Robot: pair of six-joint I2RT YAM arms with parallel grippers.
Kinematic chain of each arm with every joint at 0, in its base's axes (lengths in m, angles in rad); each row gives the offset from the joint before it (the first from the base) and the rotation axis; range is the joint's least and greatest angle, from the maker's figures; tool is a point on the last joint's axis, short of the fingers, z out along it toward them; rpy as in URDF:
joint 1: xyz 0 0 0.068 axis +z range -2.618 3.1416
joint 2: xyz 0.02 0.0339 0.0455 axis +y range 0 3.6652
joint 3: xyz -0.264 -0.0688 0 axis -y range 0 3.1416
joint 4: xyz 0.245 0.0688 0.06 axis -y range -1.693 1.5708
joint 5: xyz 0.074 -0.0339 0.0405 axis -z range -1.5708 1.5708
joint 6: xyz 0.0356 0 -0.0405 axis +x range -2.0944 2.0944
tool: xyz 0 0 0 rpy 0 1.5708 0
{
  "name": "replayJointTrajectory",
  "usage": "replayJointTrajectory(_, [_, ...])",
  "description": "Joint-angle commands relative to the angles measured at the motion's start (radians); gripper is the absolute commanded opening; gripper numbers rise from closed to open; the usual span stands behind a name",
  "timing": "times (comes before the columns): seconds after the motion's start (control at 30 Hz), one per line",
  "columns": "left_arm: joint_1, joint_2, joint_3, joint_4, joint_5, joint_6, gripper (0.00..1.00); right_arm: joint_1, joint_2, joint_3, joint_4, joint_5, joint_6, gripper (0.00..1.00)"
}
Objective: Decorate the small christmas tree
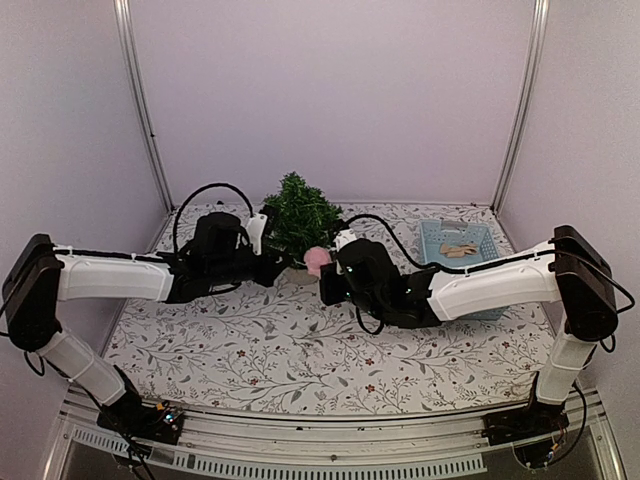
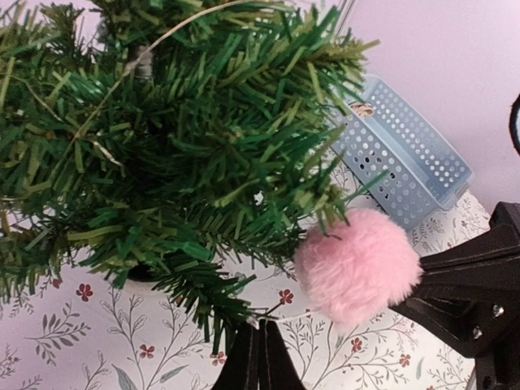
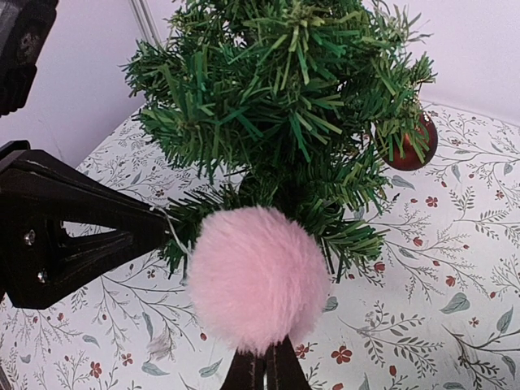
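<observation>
- Floral-print table (image 1: 250, 350), lilac walls; small christmas tree (image 1: 300, 215) stands at back centre, btwn the two arms.
- Right gripper (image 3: 264, 370): jaws pinched tight at base of pink pompom (image 3: 256, 276), which is held up against the lower branches.
- Left gripper (image 2: 258, 353) closed too, tip just beside pompom. Poss. nipping its thin thread (image 3: 172, 231), hard to tell.
- Red bauble (image 3: 410, 146) hangs among the branches; blue basket (image 2: 422, 162) sits back right, apart from tree.

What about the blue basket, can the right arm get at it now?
Probably yes: the basket lies open beside that arm, but its claw is shut on the pink pompom.
</observation>
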Motion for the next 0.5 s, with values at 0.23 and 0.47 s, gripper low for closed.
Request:
replayJointTrajectory(0.23, [0.034, -0.060, -0.058, 0.005, -0.088, -0.027, 0.00, 0.000, 0.004, -0.023, -0.030, 0.045, 0.019, 0.00])
replayJointTrajectory(0.47, [0.048, -0.058, -0.076, -0.002, -0.132, -0.030, 0.00, 0.001, 0.001, -0.029, -0.046, 0.049, 0.030, 0.00])
